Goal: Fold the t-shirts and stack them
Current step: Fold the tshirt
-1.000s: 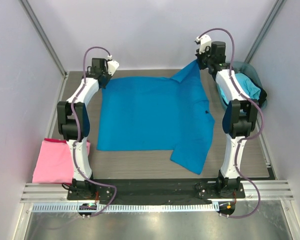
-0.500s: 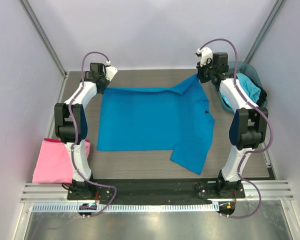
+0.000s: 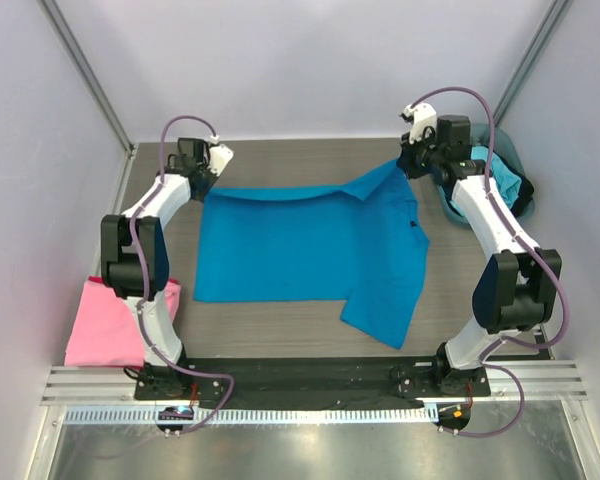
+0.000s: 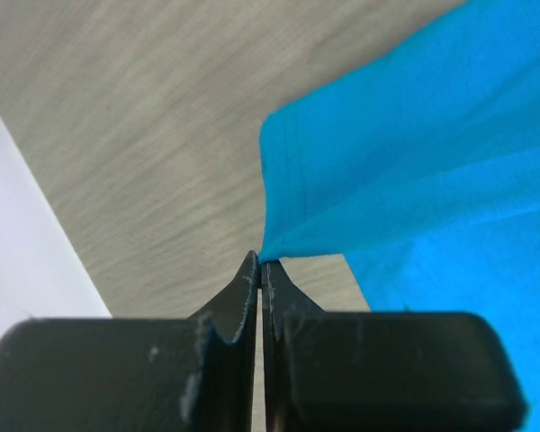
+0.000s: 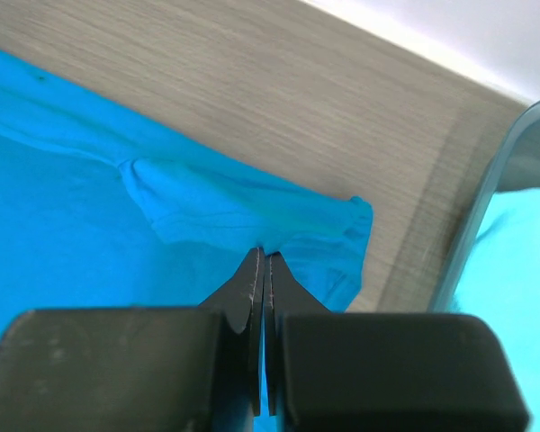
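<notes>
Both grippers have carried the far hem of the deep blue t-shirt [image 3: 300, 245] nearer the arm bases than half a second ago. The hem now lies further in from the table's [image 3: 270, 330] far edge.

- Pink t-shirt [image 3: 105, 325]: folded, at the table's near left corner, beside the left arm's base, well apart from the blue one.
- Left gripper [image 3: 207, 183]: jaws pressed together on the blue shirt's far left corner. The wrist view shows the hemmed corner [image 4: 288, 216] pinched at the fingertips [image 4: 248, 270] and raised off the wood.
- Blue t-shirt: spread across the table's middle, its near right part doubled over in a skewed flap.
- Right gripper [image 3: 404, 166]: clamped on the far right corner. The cloth [image 5: 252, 216] bunches in a ridge just ahead of the closed tips.
- Teal tub [image 3: 446, 203]: at the far right, beside the right arm, with the cyan t-shirt [image 3: 500, 172] inside.
</notes>
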